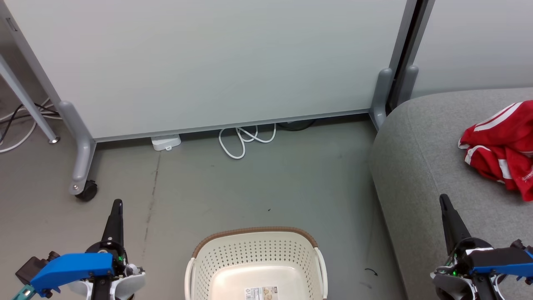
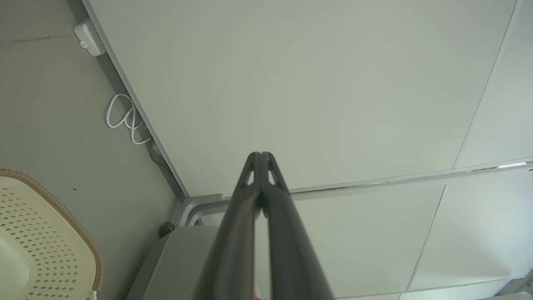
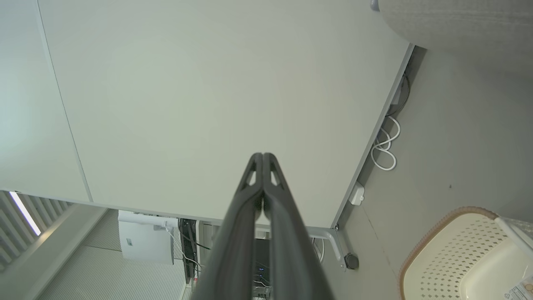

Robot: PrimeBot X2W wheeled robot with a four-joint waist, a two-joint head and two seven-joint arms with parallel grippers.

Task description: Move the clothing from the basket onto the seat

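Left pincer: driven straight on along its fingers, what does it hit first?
Probably the pale partition panel. In the left wrist view the shut left pincer points squarely at it, with nothing visible in between. How far off the panel stands is unclear.

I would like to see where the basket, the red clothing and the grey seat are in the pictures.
basket (image 1: 254, 230): head view, on the brown rim at its far side.
red clothing (image 1: 501, 143): head view, middle of the heap.
grey seat (image 1: 416, 175): head view, bare fabric near its left edge.

Right tool (image 3: 263, 155) closed, basket (image 3: 449, 258) lower right
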